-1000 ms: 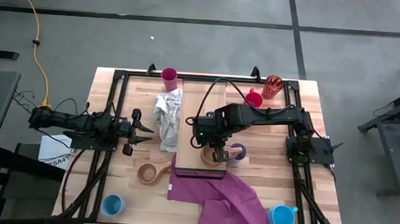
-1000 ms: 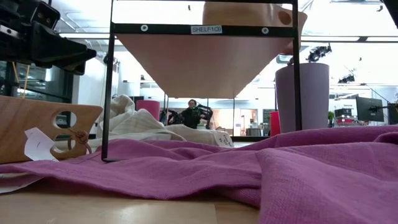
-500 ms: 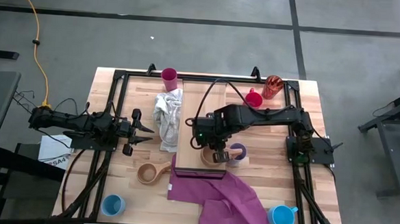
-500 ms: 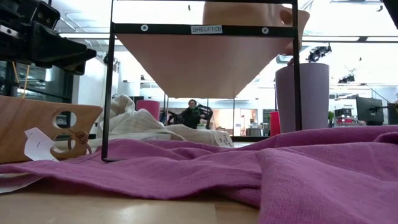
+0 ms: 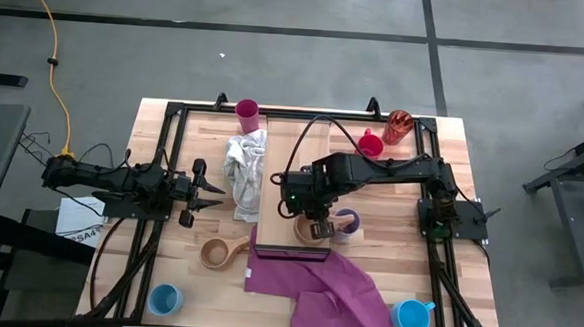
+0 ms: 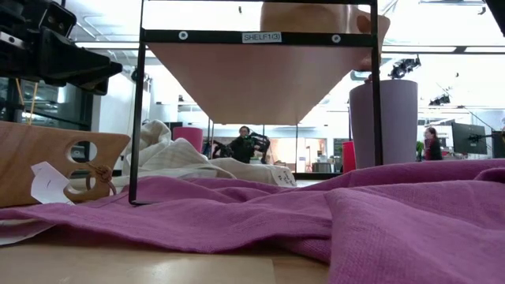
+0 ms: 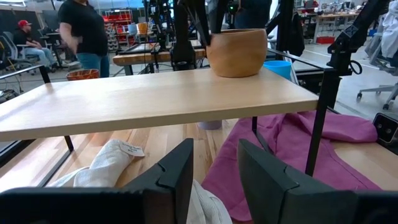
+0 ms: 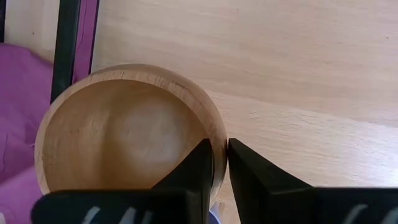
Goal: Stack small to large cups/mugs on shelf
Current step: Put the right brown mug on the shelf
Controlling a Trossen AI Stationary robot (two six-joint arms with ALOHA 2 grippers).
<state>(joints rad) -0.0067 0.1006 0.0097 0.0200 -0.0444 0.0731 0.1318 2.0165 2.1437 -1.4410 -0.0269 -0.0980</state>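
A tan wooden cup (image 5: 307,227) stands on the pale wood shelf (image 5: 294,154), whose frame (image 6: 139,102) is black. A second tan wooden cup (image 5: 217,252) lies on the light-wood surface (image 5: 203,139). A purple cloth (image 5: 325,290) shows no pattern; a rag (image 5: 243,173) is off-white. Two mugs (image 5: 164,300) (image 5: 410,316) are blue, one mug (image 5: 370,144) is red. One tumbler (image 5: 247,111) is magenta, another (image 5: 399,126) translucent orange-red, a third (image 6: 383,122) lavender. The arms are dark, their fingers (image 8: 249,180) black.

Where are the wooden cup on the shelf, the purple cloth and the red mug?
wooden cup (image 8: 124,140): right wrist view, inner bottom.
purple cloth (image 5: 331,286): high view, middle fold.
red mug (image 5: 370,145): high view, rim.
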